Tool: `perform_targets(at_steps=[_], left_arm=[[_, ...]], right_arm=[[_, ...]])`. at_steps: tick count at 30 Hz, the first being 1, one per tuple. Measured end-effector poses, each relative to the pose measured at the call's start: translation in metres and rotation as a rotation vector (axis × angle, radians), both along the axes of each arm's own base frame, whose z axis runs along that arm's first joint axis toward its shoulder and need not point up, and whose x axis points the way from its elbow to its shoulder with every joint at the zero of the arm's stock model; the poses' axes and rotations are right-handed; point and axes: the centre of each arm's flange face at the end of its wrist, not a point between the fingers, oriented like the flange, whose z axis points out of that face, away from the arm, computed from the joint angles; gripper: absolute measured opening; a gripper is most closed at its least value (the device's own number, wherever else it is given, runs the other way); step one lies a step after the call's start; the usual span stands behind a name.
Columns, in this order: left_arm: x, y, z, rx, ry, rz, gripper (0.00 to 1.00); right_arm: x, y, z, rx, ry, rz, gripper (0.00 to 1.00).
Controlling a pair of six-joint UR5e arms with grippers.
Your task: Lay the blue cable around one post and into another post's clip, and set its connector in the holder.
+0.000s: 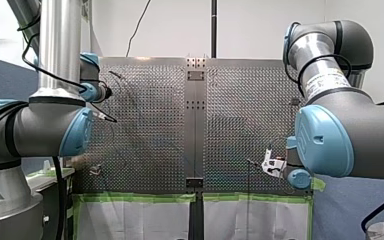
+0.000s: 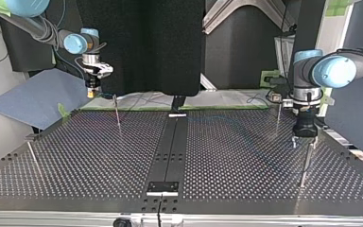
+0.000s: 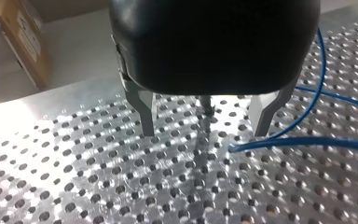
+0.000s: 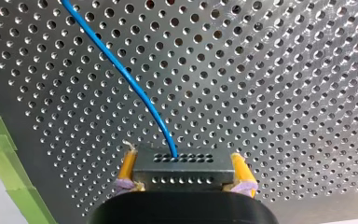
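My left arm (image 1: 55,50) and my right arm (image 1: 330,75) are silver tubes with dark grey joints, light-blue round caps and black cables alongside. The black left gripper (image 3: 205,133) has tapered metal fingers (image 3: 144,112); the black right gripper (image 4: 184,173) wears yellow pads (image 4: 129,163) (purplish at their bases).

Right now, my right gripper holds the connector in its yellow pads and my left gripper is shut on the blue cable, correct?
Only the left is wrong: the left wrist view shows my left gripper open astride a post, the blue cable lying beside one finger. My right gripper does hold the connector.
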Motion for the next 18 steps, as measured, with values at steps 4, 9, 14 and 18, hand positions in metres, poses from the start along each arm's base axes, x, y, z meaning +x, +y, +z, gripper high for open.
perform_targets(at_steps=[4,9,14,18], left_arm=[[0.002,-0.001,0.003,-0.031,-0.025,-0.008,1.0],[-0.001,0.001,-0.001,-0.037,0.009,0.011,1.0],[-0.006,0.005,-0.007,-0.009,0.06,0.061,1.0],[-0.011,0.01,-0.011,0.018,0.107,0.11,1.0]], right_arm=[[0.0,-0.001,0.0,-0.001,-0.001,0.001,0.25],[0.0,-0.002,0.001,-0.001,0.0,0.001,0.25],[0.001,-0.002,0.001,-0.001,0.002,0.002,0.25],[0.002,-0.002,0.001,0.0,0.002,0.005,0.25]])
